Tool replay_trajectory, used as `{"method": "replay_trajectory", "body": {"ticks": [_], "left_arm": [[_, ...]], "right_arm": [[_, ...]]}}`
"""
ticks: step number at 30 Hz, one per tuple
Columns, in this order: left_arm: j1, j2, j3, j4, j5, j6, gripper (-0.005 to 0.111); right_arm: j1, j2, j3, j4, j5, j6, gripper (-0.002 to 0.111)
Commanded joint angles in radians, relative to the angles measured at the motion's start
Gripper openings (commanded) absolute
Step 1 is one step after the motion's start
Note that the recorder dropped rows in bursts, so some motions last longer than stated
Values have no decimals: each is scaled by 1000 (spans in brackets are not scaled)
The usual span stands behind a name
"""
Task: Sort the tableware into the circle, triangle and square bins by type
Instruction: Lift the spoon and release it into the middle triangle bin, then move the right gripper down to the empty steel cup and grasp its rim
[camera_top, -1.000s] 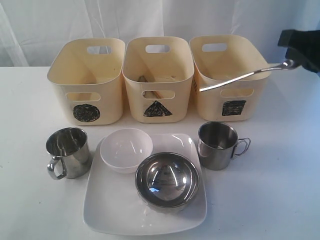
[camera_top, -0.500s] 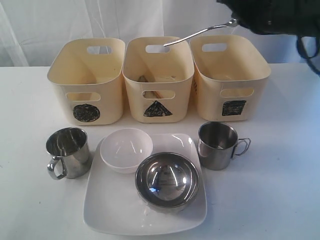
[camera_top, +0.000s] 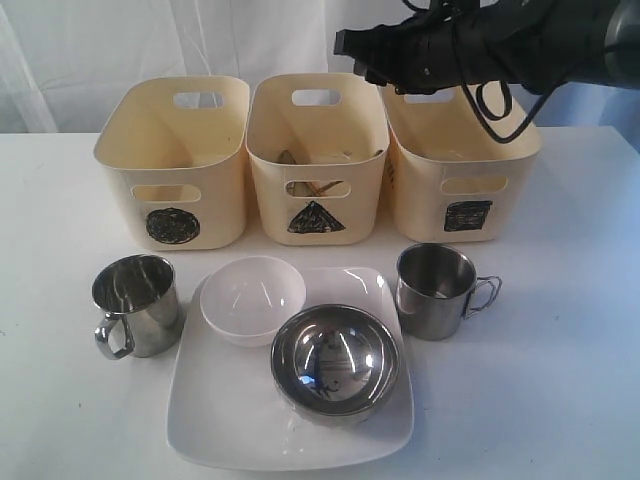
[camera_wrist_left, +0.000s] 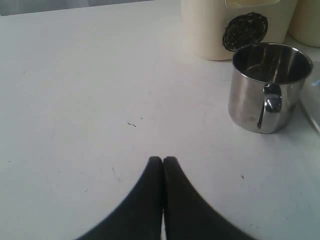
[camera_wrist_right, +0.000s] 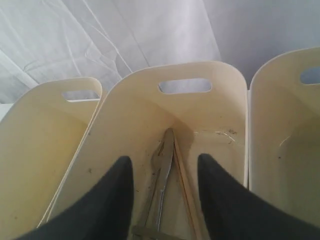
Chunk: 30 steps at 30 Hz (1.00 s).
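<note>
Hovering over the triangle bin (camera_top: 268, 190) holding probable cutlery (camera_wrist_right: 161, 175), right gripper (camera_wrist_right: 164, 159) gapes empty; left gripper (camera_wrist_left: 162, 159) closed.

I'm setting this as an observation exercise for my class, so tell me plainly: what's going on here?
A two-armed robot is sorting tableware by type. Its right gripper hangs open over the triangle bin, where metal cutlery and wooden chopsticks lie. The left gripper is shut and empty, low over the table near one steel mug. That mug, the other steel mug, the steel bowl, the small white bowl and the square plate are not yet sorted; both bowls sit on the plate.
</note>
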Motion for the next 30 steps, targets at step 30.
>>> {"method": "replay_trajectory", "body": {"ticks": [30], "left_arm": [[2,-4,4,-4,-4,-4,0]], "right_arm": [[-19,-625,511,-769,524,-55,0]]}}
